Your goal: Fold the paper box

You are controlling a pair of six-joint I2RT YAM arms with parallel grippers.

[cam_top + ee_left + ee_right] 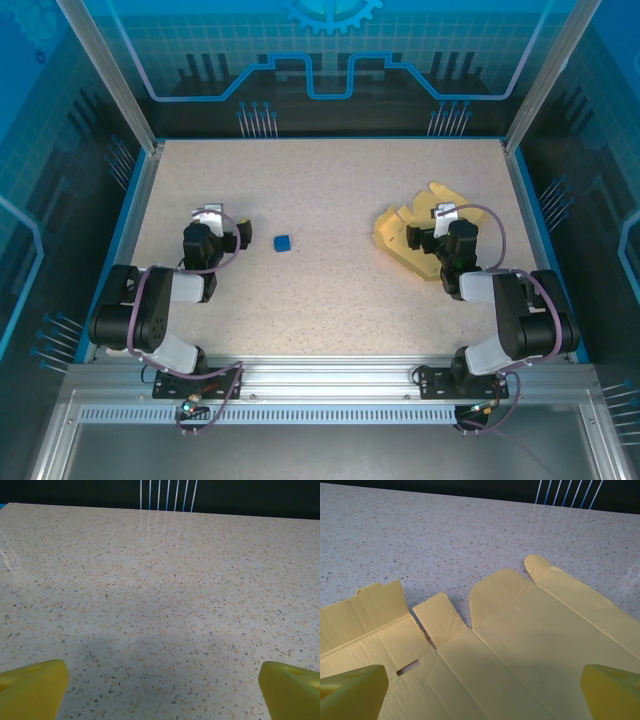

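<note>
Right hand (482,695), released, hovers over flat paper box (520,645); left hand (160,692) released, well apart; folding seemingly unstarted, flap (440,617) grip next.

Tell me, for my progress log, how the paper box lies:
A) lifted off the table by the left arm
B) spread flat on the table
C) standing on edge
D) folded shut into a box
B: the paper box lies spread flat on the table, flaps out, unfolded.

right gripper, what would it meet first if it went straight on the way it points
Most likely the paper box: its flat card lies right ahead of the right gripper; depth is unclear.
</note>
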